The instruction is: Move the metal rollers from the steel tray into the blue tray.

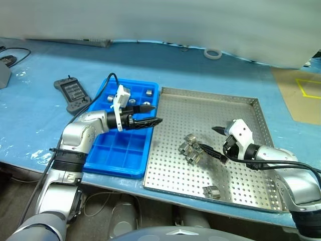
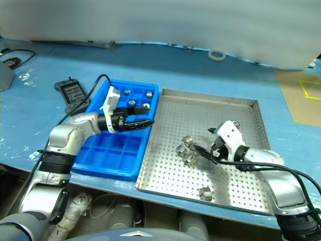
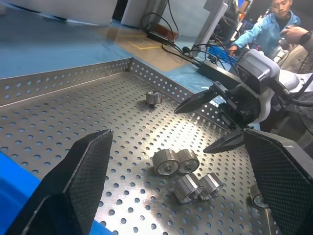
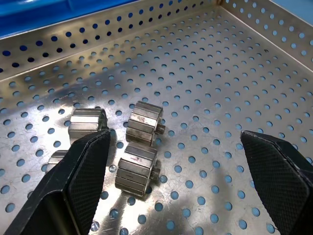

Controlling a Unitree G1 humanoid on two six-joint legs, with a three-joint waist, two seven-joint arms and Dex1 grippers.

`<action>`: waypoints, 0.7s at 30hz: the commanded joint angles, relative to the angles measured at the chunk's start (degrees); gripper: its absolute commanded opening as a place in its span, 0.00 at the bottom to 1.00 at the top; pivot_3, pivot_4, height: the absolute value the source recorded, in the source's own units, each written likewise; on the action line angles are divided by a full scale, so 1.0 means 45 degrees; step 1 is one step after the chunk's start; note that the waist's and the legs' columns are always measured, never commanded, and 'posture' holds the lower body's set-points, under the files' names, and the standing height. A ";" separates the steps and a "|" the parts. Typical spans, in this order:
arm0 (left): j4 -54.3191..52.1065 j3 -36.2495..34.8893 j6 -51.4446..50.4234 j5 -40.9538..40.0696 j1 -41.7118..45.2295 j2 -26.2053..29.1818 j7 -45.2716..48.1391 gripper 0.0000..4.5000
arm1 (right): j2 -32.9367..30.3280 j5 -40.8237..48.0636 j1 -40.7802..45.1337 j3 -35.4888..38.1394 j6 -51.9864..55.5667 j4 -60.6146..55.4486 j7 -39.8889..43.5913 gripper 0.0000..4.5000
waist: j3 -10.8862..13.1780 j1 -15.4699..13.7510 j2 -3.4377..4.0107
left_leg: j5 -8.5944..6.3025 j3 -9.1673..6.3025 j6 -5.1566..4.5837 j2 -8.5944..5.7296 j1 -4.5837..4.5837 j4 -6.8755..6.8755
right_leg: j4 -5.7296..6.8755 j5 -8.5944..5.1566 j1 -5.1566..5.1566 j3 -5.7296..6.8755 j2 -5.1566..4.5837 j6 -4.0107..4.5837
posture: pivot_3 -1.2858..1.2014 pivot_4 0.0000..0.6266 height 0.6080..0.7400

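The steel tray (image 1: 241, 108) lies on the right of the table, the blue tray (image 1: 116, 155) beside it on its left. Several metal rollers (image 1: 189, 149) cluster in the middle of the steel tray, with a lone one (image 1: 211, 191) near its front rim. Several more rollers (image 1: 149, 92) sit in the blue tray's far compartments. My left gripper (image 1: 156, 114) hangs open over the blue tray's right edge, pointing at the steel tray, with nothing in it. My right gripper (image 1: 206, 138) is open just right of the cluster, its fingers either side of the rollers (image 4: 142, 123), touching none.
A white tape ring (image 1: 213, 52) lies at the back of the table. A black handheld device (image 1: 74, 94) sits left of the blue tray. Brown board with yellow tape (image 1: 301, 95) is at the far right. A person (image 3: 274, 24) is in the background.
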State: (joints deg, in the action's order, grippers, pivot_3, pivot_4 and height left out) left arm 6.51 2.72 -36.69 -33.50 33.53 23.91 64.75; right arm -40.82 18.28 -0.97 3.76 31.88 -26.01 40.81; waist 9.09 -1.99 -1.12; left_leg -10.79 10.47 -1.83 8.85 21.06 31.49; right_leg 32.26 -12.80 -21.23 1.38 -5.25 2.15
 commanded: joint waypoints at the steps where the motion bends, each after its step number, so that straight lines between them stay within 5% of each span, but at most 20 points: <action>1: 0.0142 0.0001 0.0306 0.0079 0.0464 -0.0050 0.0163 0.99 | 0.0118 0.0058 -0.0244 0.0382 -0.0050 -0.0268 -0.0265 1.00 | 0.0000 -0.0003 0.0000 | 0.0000 0.0000 0.0000 -0.0001 0.0000 0.0000 | -0.0001 0.0000 0.0001 0.0000 0.0000 0.0000 | 0.43 0.24 1.00; 21: -0.0248 0.0005 -0.0117 0.0045 0.0431 -0.0170 0.0055 0.99 | 0.0285 0.0109 -0.0488 0.0395 -0.0177 -0.0165 -0.0579 1.00 | 0.0000 0.0260 0.0000 | 0.0000 0.0000 0.0004 -0.0001 0.0001 0.0001 | -0.0001 -0.0001 -0.0002 -0.0003 0.0002 -0.0001 | 0.43 0.24 1.00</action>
State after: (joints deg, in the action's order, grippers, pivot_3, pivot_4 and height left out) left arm 7.93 2.97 -37.01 -32.57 35.47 22.62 64.99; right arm -39.60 18.22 -3.62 3.92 31.74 -26.06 38.35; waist 9.09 -0.82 -1.12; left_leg -10.79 10.47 -1.81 8.85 21.06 31.49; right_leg 32.25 -12.80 -21.24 1.37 -5.24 2.15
